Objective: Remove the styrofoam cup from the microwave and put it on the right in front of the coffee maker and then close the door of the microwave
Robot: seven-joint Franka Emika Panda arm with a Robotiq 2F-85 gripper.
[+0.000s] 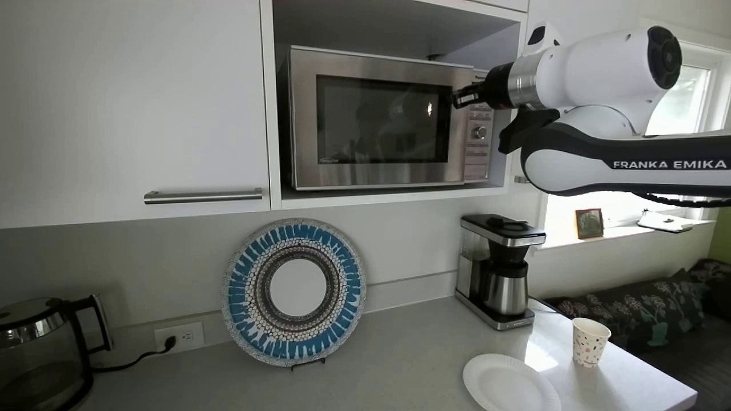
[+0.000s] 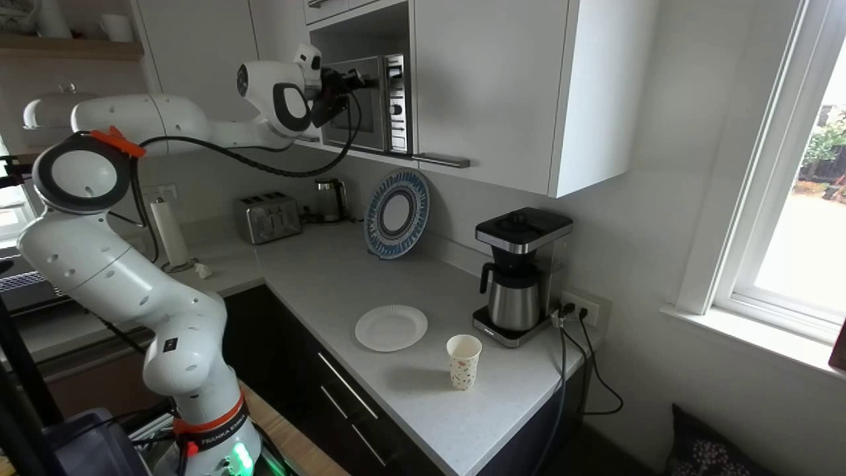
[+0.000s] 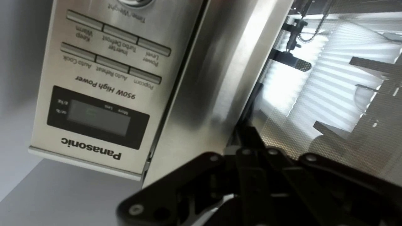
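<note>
At the far left in an exterior view, a glass pot (image 1: 34, 354) is only partly in view, with an outlet (image 1: 191, 335) to its right. Next comes a blue-ringed disc (image 1: 294, 288), standing on edge near the wall (image 1: 400, 245). Above and to the right, the microwave (image 1: 478, 162) sits in a cabinet niche (image 1: 388, 25); its door (image 1: 382, 120) lies against the body or nearly so, 1 thin dark seam showing between door and button panel (image 3: 103, 72) in the wrist view. I cannot tell whether it is latched. The gripper (image 1: 457, 101) is at the right side of the door, fully closed and empty, its 2 fingers (image 3: 246, 163) tight together. In the wrist view their tips reach the strip where steel frame (image 3: 220, 78) borders window (image 3: 361, 94) and seem to touch it, though the dark parts blur there. Lower down, the coffee maker (image 1: 502, 274) stands on the table (image 1: 411, 337), and nearer the camera a white plate (image 1: 508, 379) lies flat. Farthest right on the table is the cup (image 1: 590, 342), speckled, upright in both exterior views, right of the plate and in front of the coffee maker, apart from both. Beyond the table lie dark cushions (image 1: 639, 308).
</note>
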